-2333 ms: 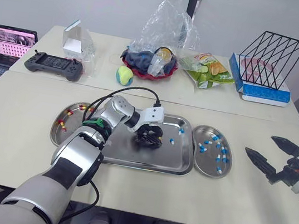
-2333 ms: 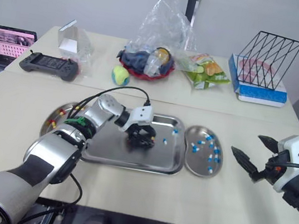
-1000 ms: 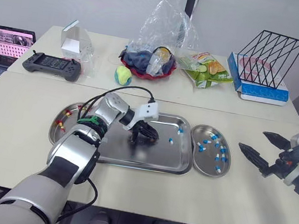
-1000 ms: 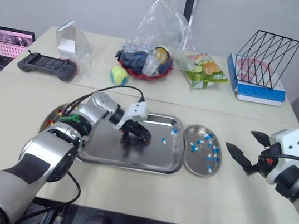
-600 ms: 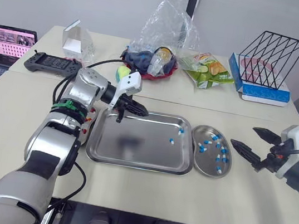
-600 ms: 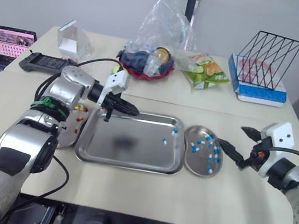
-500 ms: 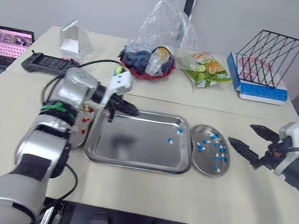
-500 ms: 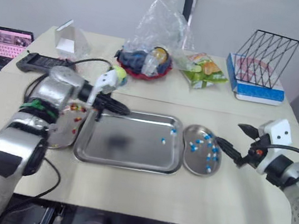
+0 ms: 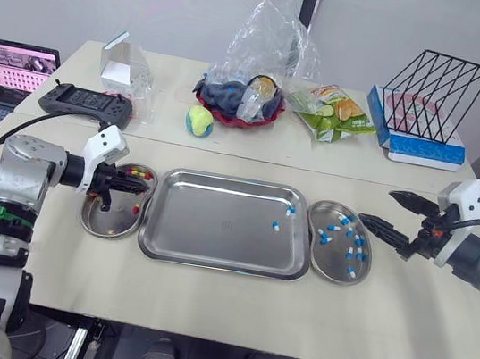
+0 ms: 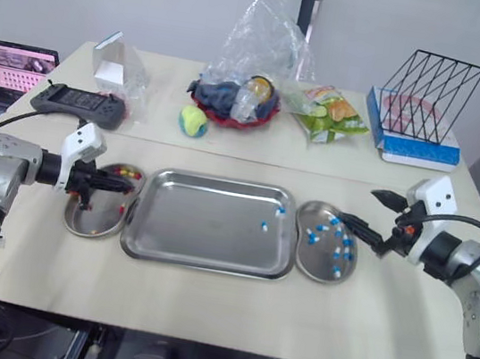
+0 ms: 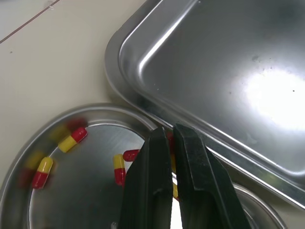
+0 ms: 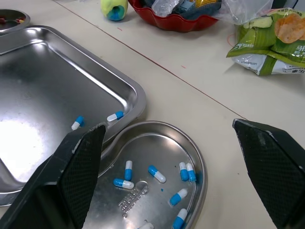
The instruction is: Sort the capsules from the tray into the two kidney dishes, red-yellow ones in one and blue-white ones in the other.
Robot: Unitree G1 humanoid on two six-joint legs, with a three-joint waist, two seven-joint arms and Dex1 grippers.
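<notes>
The steel tray [image 9: 214,234] lies mid-table with two blue-white capsules [image 9: 275,225] near its right end. Left of it, a kidney dish [image 9: 105,223] holds several red-yellow capsules [image 11: 72,139]. My left gripper [image 9: 137,184] hovers over that dish beside the tray's rim. It is shut, with a red-yellow capsule [image 11: 170,137] showing between its fingers. The right kidney dish [image 9: 335,259] holds several blue-white capsules [image 12: 156,174]. My right gripper [image 9: 385,210] stands open well above that dish's right side, with nothing between its fingers.
Along the back of the table are a game controller [image 9: 87,103], a tennis ball [image 9: 199,119], a red bowl under a plastic bag [image 9: 238,102], a snack bag [image 9: 336,113] and a black wire rack [image 9: 435,82]. A laptop [image 9: 11,66] sits far left.
My left gripper has swung left, from the tray's back left corner to over the left dish, now shut. My right gripper has edged in over the right dish, still open.
</notes>
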